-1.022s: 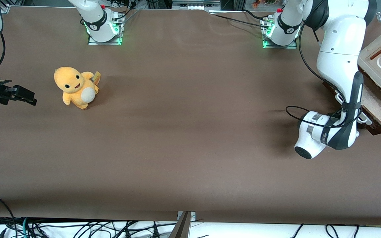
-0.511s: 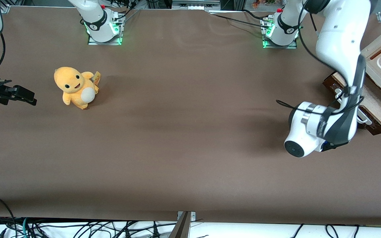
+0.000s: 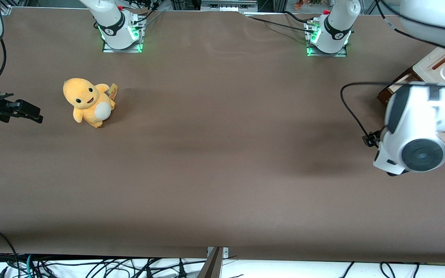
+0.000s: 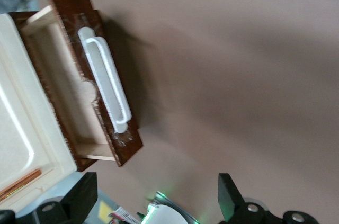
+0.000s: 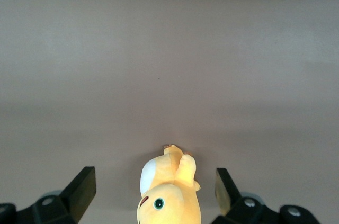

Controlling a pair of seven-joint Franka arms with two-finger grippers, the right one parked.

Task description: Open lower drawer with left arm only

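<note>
My claw (image 4: 156,195) hangs above the surface (image 3: 222,173), spread wide and pinching nothing. It sits near the lower drawer (image 4: 79,99) but clear of it, so by my judgement nothing now loads the handle. In the front view the bulky white wrist of the left arm (image 3: 419,127) covers the claw.

Handle (image 4: 108,89): a long white bar with rounded ends, smooth and probably plastic, standing proud of the drawer front. That gap is what lets my fingers close around it.

Drawer front: dark brown wood, scuffed pale around the handle mounts. It lies at the working arm's end edge of the surface, closer to the arm-base edge than to the front camera's edge.

Drawer inside: a shallow tray of light tan wood with a matt finish, seemingly empty. It stands drawn well out, so I judge the opening largely achieved.

Cabinet top (image 4: 13,128): a cream panel with rounded corners and a reddish-brown slot (image 4: 21,181), overhanging the drawer's inner end.

Plush toy (image 3: 89,102): soft orange pile, well apart toward the parked arm's end.
</note>
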